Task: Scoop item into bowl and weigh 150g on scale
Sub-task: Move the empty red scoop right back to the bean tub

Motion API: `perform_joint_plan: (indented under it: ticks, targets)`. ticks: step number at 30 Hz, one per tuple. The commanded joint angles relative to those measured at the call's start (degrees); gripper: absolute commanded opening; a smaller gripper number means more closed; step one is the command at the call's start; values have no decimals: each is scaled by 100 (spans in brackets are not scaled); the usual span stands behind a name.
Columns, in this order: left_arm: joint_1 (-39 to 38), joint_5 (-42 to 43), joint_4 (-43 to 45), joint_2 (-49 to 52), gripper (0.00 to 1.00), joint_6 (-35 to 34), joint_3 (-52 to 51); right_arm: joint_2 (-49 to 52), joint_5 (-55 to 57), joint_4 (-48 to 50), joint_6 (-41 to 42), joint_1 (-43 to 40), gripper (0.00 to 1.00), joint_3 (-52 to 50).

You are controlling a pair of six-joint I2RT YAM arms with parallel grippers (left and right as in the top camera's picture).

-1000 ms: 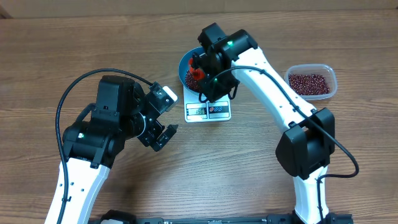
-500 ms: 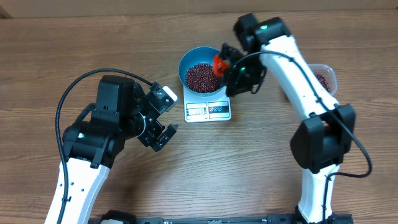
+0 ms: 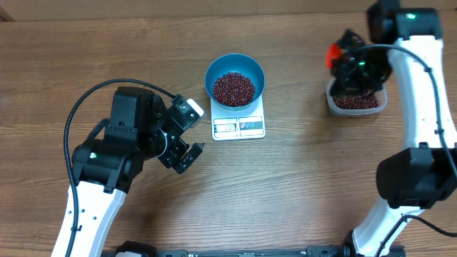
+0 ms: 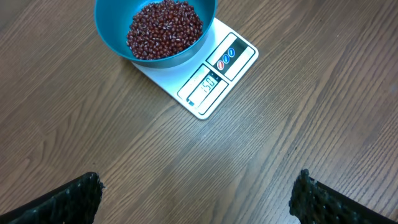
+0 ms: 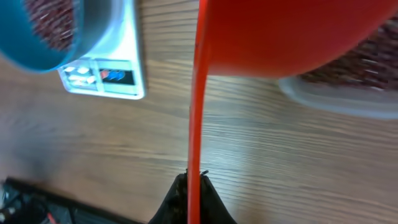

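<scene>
The blue bowl (image 3: pixel 216 71) stands on the white scale (image 3: pixel 239 127), with a heap of dark red-brown beans (image 3: pixel 233 88) inside. The left wrist view shows the same bowl (image 4: pixel 109 28), beans (image 4: pixel 165 28) and scale (image 4: pixel 217 74) ahead of my left gripper (image 4: pixel 196 199). That gripper is open over bare wood, to the left of the scale. My right gripper (image 5: pixel 194 182) is shut on the thin handle of a red scoop (image 5: pixel 292 37). It holds the scoop (image 3: pixel 333 52) over a clear tub (image 3: pixel 357 103) at the far right. I cannot see what is in the scoop.
The clear plastic tub (image 5: pixel 336 96) holds more beans and stands well right of the scale. Bare wooden table lies between the scale and the tub. The left arm's body (image 3: pixel 118 146) and cable take up the left side.
My right arm has carried the red scoop from over the bowl rightward to above the clear tub. The bowl now shows uncovered. The left arm has not moved.
</scene>
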Motion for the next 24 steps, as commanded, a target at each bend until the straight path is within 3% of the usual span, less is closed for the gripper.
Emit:
perform_joint_plan:
  ticks: [1, 6, 12, 24]
  targets:
    - [24, -2, 2, 22, 100, -61, 129, -127, 352, 2, 83, -275, 4, 94]
    - [24, 0, 0, 22, 100, -61, 129, -127, 1412, 2, 726, -415, 4, 94]
    - [24, 0, 0, 33, 100, -61, 129, -127, 1829, 0, 1064, -374, 4, -2]
    - [24, 0, -7, 37, 100, -61, 129, -127, 3056, 2, 1989, -365, 4, -1499]
